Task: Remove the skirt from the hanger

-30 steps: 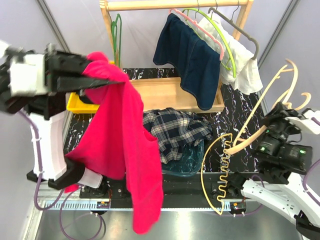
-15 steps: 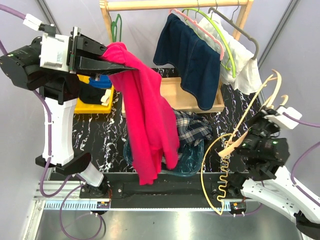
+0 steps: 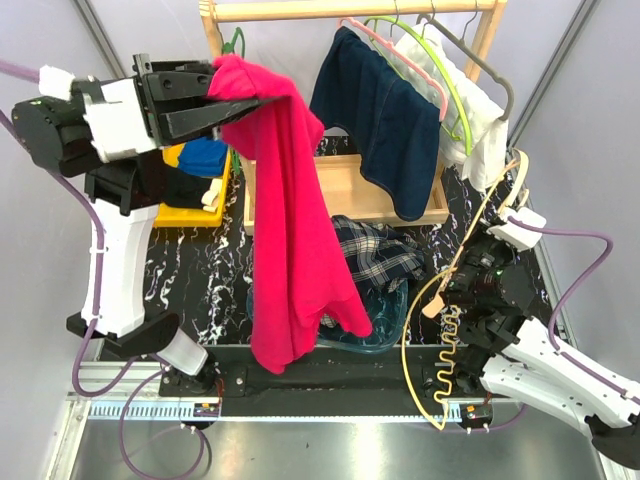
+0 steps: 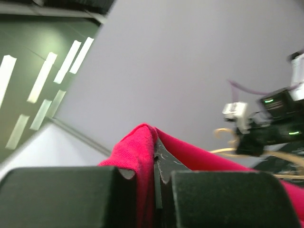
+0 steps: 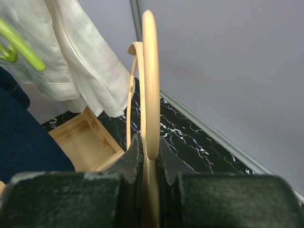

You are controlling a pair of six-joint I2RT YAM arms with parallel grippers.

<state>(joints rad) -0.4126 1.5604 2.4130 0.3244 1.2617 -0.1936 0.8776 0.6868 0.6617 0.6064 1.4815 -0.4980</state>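
Top external: skirt (image 3: 385, 115) hem-down; left fingers (image 3: 200, 118) around skirt, right fingers (image 5: 129, 159) around beige hanger (image 5: 148, 71).

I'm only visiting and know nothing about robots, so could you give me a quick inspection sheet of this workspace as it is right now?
Surface: black marbled table, largely covered.
Job's things: red skirt is off the cream hanger; the left gripper holds it.
Clutter: plaid shirt in a teal basin; yellow tray; green hanger, grey hanger and white garment on the rail.
Grippers: left gripper shut on the red skirt; right gripper shut on a cream hanger.
Cables: purple cables at both arms; coiled yellow cord.
Surroundings: grey wall panels.
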